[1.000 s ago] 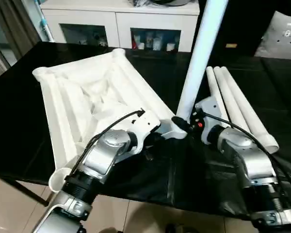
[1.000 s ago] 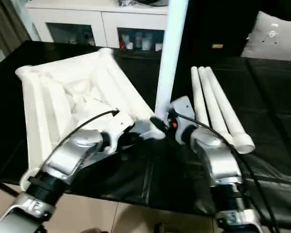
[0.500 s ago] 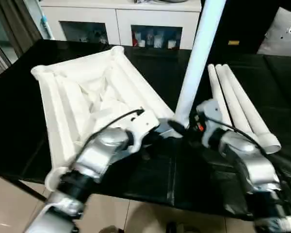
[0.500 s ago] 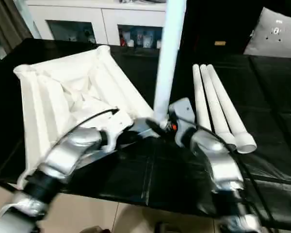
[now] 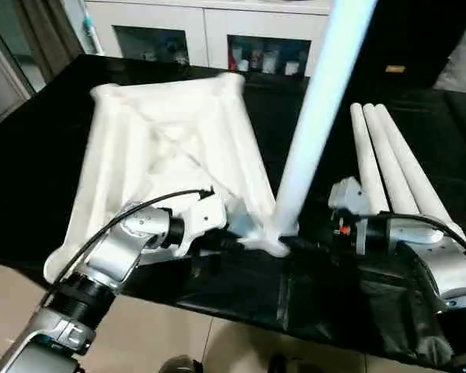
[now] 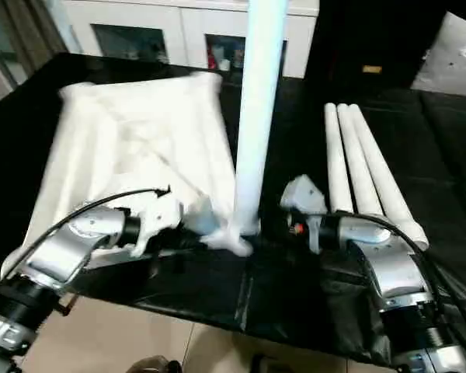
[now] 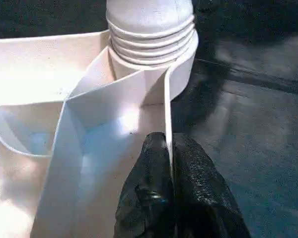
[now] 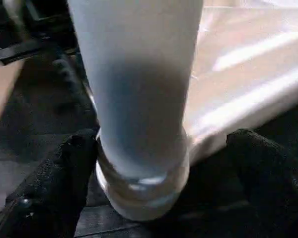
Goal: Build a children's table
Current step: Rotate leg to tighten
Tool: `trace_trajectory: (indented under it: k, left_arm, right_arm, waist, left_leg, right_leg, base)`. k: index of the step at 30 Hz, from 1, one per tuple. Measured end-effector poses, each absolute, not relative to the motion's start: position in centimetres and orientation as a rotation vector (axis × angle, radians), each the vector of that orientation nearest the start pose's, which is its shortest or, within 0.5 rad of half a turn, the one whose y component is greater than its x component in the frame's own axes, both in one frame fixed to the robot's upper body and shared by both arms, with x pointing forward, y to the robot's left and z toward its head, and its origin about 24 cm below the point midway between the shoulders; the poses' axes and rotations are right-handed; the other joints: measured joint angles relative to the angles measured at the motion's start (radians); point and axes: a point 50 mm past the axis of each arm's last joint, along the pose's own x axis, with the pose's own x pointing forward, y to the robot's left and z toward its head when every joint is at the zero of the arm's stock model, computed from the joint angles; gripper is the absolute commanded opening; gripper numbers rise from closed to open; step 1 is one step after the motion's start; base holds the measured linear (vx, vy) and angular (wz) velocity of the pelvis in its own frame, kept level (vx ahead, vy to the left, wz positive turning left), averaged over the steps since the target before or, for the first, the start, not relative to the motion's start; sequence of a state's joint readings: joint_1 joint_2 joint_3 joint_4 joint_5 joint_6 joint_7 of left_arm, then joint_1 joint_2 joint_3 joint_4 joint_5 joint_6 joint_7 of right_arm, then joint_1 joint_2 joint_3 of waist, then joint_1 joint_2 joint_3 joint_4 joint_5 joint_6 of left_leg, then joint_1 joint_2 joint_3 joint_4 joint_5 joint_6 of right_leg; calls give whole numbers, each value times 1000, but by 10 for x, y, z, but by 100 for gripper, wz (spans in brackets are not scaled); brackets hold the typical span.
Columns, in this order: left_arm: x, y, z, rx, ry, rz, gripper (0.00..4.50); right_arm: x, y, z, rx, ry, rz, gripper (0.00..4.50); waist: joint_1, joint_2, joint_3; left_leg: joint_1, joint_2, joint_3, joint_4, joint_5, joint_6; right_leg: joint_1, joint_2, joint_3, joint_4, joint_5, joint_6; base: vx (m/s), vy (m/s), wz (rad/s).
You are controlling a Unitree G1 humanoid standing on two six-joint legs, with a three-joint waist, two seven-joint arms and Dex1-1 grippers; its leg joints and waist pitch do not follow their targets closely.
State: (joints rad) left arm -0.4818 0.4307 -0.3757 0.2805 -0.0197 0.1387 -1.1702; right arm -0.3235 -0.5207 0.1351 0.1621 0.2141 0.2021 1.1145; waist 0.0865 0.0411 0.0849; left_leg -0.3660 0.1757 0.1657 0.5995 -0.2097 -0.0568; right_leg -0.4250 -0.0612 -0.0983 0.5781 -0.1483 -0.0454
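Children's table top (image 5: 171, 148) is lying ribbed side up on the black-covered work surface (image 5: 31, 171), its near corner socket (image 7: 181, 64) sitting between the two grippers with one leg (image 5: 318, 116) standing upright in it. The left gripper (image 7: 170, 148) is pinching the thin wall of the top just behind that socket, its black fingers (image 7: 151, 183) closed on the rib. The right gripper (image 8: 154, 163) is reaching in from the right side of the socket, its fingers (image 8: 59, 178) spread wide on either side of the leg's base and apparently touching nothing. Three spare legs (image 5: 388, 163) are lying side by side just beyond the right gripper. To do this step well, I judge the left pinch should be holding the top steady while the right fingers close squarely on the tube low down and turn it, keeping it upright so the ridged end showing above the socket rim seats evenly rather than crossing. Against the frame a second ago, the top is sitting swung round, its near corner now further toward the front edge, the leg is leaning a little less, and the right gripper is sitting further off from the tube.
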Motion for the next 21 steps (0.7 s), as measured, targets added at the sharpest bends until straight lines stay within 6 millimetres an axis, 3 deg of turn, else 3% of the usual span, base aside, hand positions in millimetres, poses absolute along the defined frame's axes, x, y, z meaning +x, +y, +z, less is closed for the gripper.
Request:
trace_trajectory:
  k: [6,8,11,18,21]
  left_arm:
    - [289,114,64,516,332,-1461,0]
    - [290,114,64,519,330,-1463,0]
    - [290,113,64,518,330,-1468,0]
    - [290,113,63,520,324,-1472,0]
    - [290,112,63,509,325,-1465,0]
  right_arm:
    - [279,-171,74,-238,279,1225,411]
    - [278,-171,72,-230,288,1235,375]
    - [277,-170,70,-221,302,1247,366]
    - [275,-169,68,-197,305,1257,288]
    - [274,-168,66,-162,308,1245,280]
  waist:
    - [1,0,0]
    - [2,0,0]
    - [3,0,0]
    - [4,0,0]
    - [5,0,0]
  left_leg:
    - [0,0,0,1,0,0]
    - [0,0,0,2,0,0]
    - [0,0,0,2,0,0]
    - [0,0,0,2,0,0]
    - [0,0,0,2,0,0]
  right_leg:
    - [0,0,0,0,0,0]
    - [0,0,0,1,0,0]
    - [0,0,0,1,1,0]
    - [0,0,0,1,1,-1]
    - [1,0,0,1,1,-1]
  base:
    - [0,0,0]
    - [0,0,0]
    - [0,0,0]
    - [0,0,0]
    - [0,0,0]
